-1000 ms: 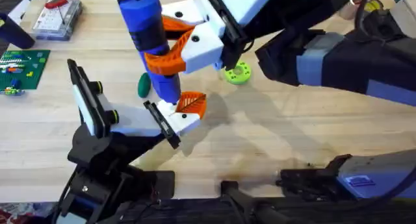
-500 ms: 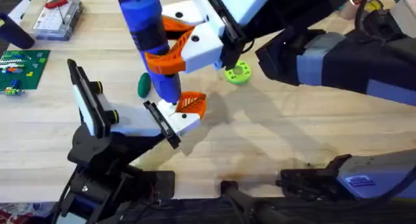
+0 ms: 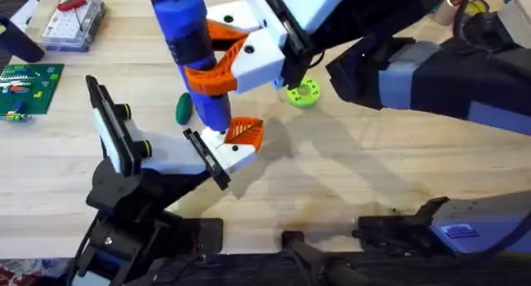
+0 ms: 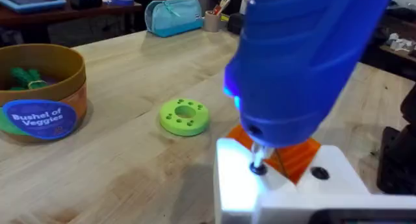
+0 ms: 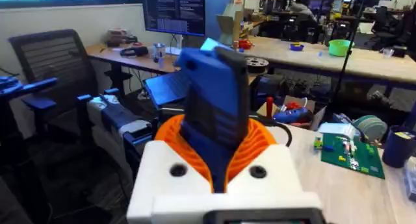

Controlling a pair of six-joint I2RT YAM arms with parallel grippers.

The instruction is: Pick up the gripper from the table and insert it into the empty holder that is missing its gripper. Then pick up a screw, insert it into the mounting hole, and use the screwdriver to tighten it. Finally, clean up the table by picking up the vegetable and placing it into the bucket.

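**Screw being driven; tidy-up not yet done**

The right gripper (image 3: 241, 58) is clamped on the screwdriver (image 3: 192, 46), its white fingers with orange pads closed around the blue body, holding it upright. In the left wrist view the thin metal bit (image 4: 258, 164) is seated on a screw head in the white block of the fitted gripper (image 3: 236, 141), which sits at the holder (image 3: 207, 157) near the middle of the table. So the insertion looks finished and the screw appears placed; tightening seems to be the step in hand, though how far the screw has gone in cannot be told.

The left gripper's white fingers (image 4: 273, 198) sit just under the screwdriver, and they are together.

Still to do: the vegetable (image 3: 183, 109) lies on the table at about ten o'clock from the holder, just beside the screwdriver. The bucket (image 4: 40, 94) stands near a lime-green disc (image 4: 184, 115) and already holds some green toys.
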